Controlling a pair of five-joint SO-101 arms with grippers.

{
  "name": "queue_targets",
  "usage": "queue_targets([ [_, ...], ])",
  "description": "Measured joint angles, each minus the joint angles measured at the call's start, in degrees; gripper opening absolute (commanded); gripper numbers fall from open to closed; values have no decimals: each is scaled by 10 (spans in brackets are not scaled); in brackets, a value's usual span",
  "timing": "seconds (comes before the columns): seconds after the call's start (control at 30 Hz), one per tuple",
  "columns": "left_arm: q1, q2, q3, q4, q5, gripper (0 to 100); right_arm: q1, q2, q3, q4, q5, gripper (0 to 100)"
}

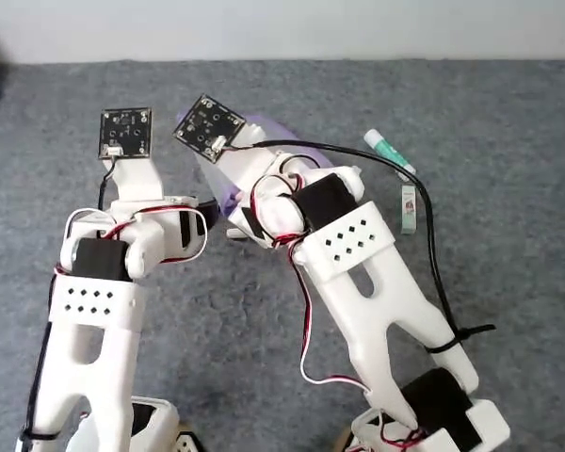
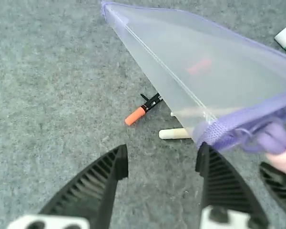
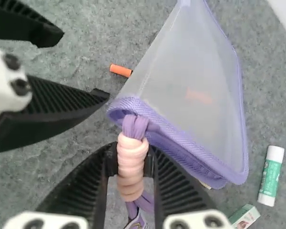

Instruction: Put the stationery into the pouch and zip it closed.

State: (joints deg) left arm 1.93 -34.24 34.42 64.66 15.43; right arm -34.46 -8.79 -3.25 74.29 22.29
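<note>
While the pouch point(image 1: 268, 130) lies under the right arm's wrist in the high view, both arms stretch fwd side by side. Left wrist view: left gripper point(image 2: 159, 174) jaws wide apart, empty, pouch corner beside one jaw tip, orange-capped pen point(image 2: 142, 111) beyond. Right wrist view: right gripper point(image 3: 131, 160) clamped on pouch's pink pull point(image 3: 132, 143).

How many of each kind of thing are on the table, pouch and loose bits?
Pouch: 1
Orange-capped pen: 1
Cream stick: 1
Glue stick: 1
Small box: 1
White-tipped pen: 1
Total: 6
</note>
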Motion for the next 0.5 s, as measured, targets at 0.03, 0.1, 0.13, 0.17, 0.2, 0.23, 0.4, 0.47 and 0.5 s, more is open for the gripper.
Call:
queue_targets([
  [0.03,0,0,0,1,0,249,0,0,0,0,-9,9],
  [0.1,1,0,-1,1,0,249,0,0,0,0,-21,9],
  [0.13,3,0,-1,2,0,249,0,0,0,0,-25,9],
  [0.17,6,0,-1,2,0,249,0,0,0,0,-27,9],
  [0.2,11,0,-1,2,0,249,0,0,0,0,-29,9],
  [0.23,18,0,-1,2,0,249,0,0,0,0,-30,9],
  [0.4,36,3,-1,-4,0,250,0,0,0,0,-31,9],
  [0.47,36,3,-1,-17,0,250,0,0,0,0,-31,9],
  [0.5,36,3,-1,-24,0,250,0,0,0,0,-31,9],
])
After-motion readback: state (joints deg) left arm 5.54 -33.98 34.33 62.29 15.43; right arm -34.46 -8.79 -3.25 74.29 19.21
